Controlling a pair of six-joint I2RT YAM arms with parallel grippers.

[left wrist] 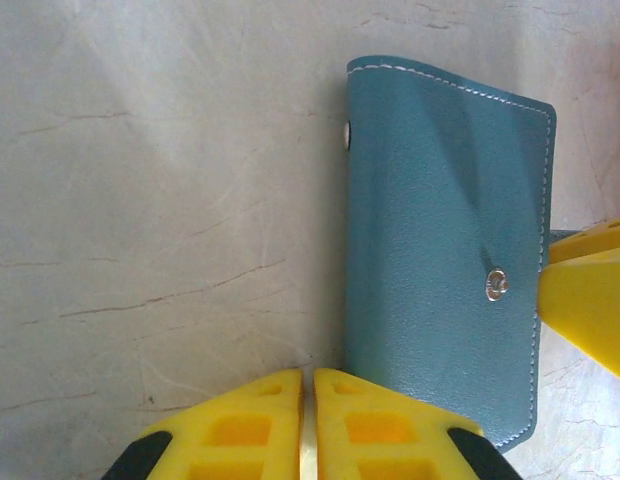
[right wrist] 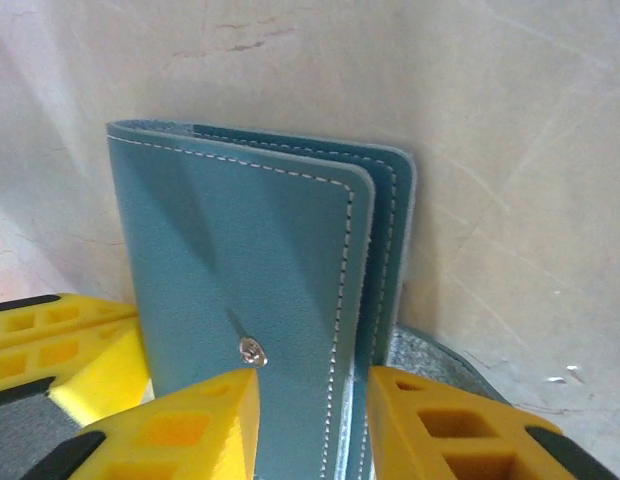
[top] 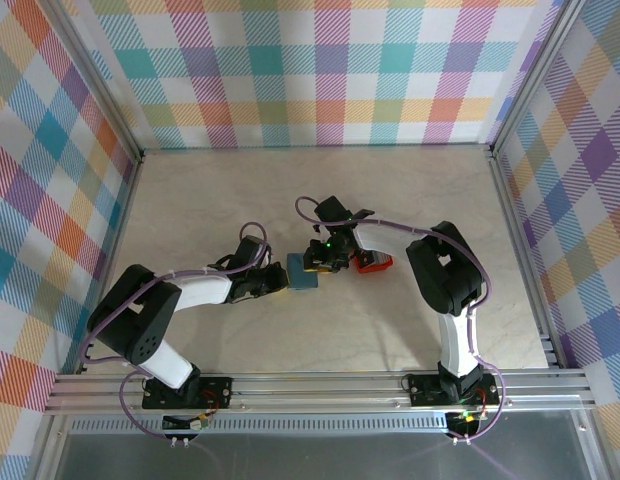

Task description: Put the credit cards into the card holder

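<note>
- Left pincer [left wrist: 308,388]: its yellow fingers are pressed together low over the pale surface [left wrist: 140,200], with nothing to be seen between them. It sits just beside the near-left corner of the card holder.
- Card holder [left wrist: 445,230]: the blue case is in the middle of the surface, between the two arms. It is folded over, outer cover facing out, with a small metal stud [left wrist: 498,283] near one edge. From the right wrist the two covers stand slightly apart along the stitched edge.
- Right pincer [right wrist: 315,388]: it is part open at one edge of the card holder, one finger over the front cover and the other over the back flap's edge.
- Red tray [top: 373,264]: it lies just right of the right pincer.
- Progress, as I judge it: early. The holder is neither gripped nor laid open, so loading the credit cards seems still to come.
- Hard to make out: the inner pockets are hidden between the covers, so whether any card is inside cannot be told. What the tray holds is too small to read. A grey patch [right wrist: 430,350] behind the right finger may be a card, but I cannot tell.
</note>
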